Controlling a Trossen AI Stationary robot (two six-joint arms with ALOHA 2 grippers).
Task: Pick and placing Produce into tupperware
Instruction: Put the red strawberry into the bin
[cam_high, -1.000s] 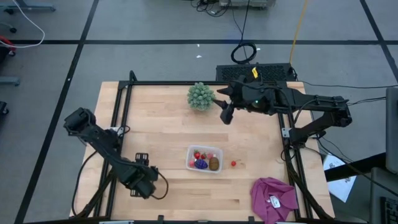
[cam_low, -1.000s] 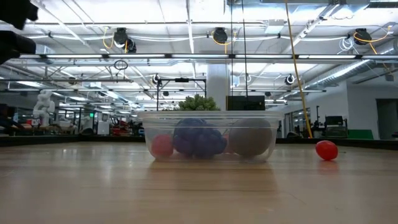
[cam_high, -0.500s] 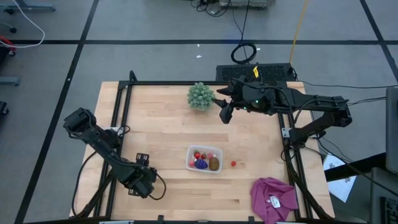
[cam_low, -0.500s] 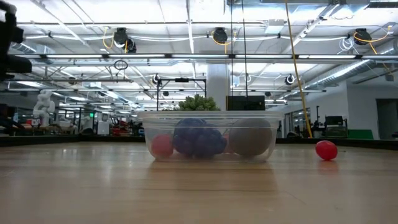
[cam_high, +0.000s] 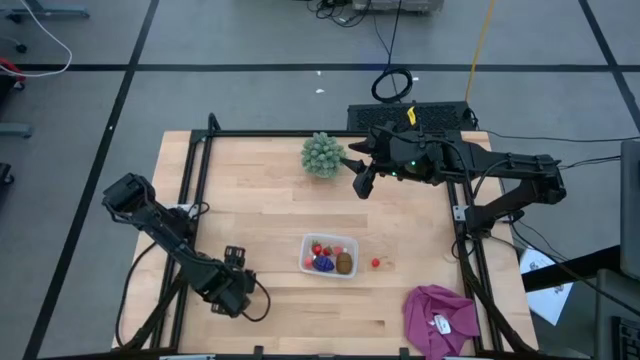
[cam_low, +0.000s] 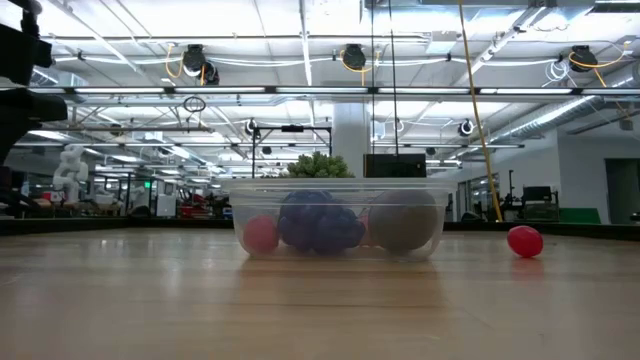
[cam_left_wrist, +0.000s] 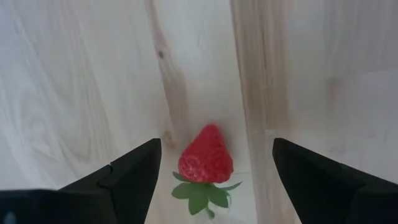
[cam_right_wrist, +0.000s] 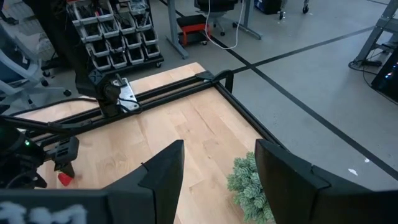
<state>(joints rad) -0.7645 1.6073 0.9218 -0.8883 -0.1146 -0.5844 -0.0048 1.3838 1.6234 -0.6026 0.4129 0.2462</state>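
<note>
A clear tupperware (cam_high: 329, 256) (cam_low: 335, 215) stands mid-table and holds red strawberry pieces, a purple grape cluster (cam_low: 318, 222) and a brown kiwi (cam_low: 403, 222). One red piece (cam_high: 376, 263) (cam_low: 524, 241) lies on the wood to its right. Near the table's left front, a strawberry (cam_left_wrist: 205, 162) lies on the wood. My left gripper (cam_high: 235, 258) (cam_left_wrist: 216, 149) points down over it, open, with one finger on either side and neither touching. My right gripper (cam_high: 364, 183) (cam_right_wrist: 217, 180) hangs open and empty high over the table's far side.
A green spiky ball (cam_high: 322, 155) sits at the far edge, beside my right gripper. A magenta cloth (cam_high: 440, 318) lies at the near right corner. Black frame rails (cam_high: 190, 200) run along the table's left, far and right sides.
My left gripper has sunk toward the table over the strawberry and rolled a little about its own axis, staying open. In the low view its arm has come down at the picture's left. My right arm has kept still.
</note>
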